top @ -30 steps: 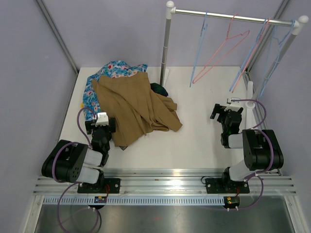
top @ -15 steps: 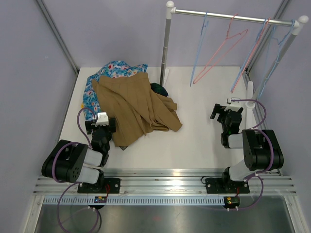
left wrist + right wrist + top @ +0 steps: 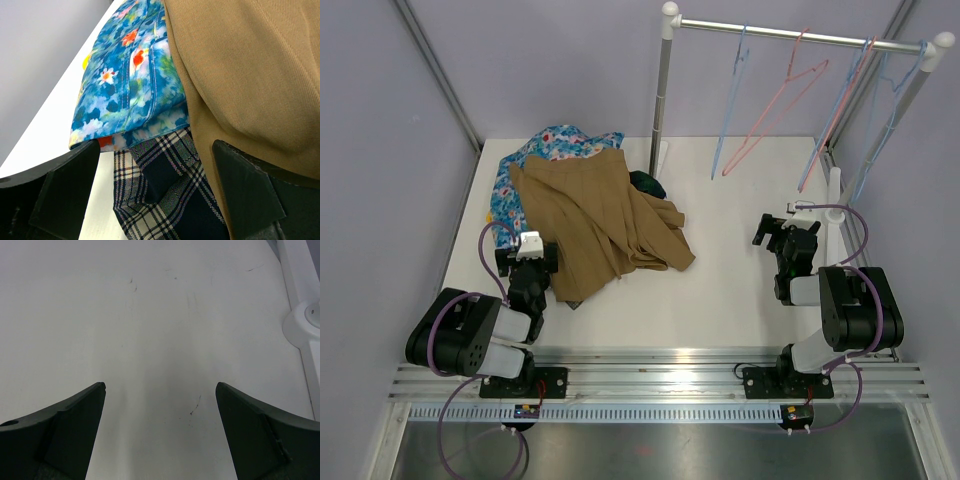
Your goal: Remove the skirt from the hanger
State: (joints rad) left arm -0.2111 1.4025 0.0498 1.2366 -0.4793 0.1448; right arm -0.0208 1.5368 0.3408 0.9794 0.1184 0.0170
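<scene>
Only the hangers on the rail [image 3: 800,36] have swung slightly; my arms haven't moved. My left gripper [image 3: 156,150] gapes empty at the tartan garment [image 3: 160,200] beside the skirt [image 3: 600,215], which is heaped on the table [image 3: 720,280], well apart from the blue hanger [image 3: 730,100]. My right gripper [image 3: 160,390] gapes over bare tabletop.

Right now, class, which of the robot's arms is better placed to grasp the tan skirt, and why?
Left. The left end effector, open, sits at the skirt's near edge with tan cloth ahead. The right end effector, also open, faces bare table, well away from the skirt.
</scene>
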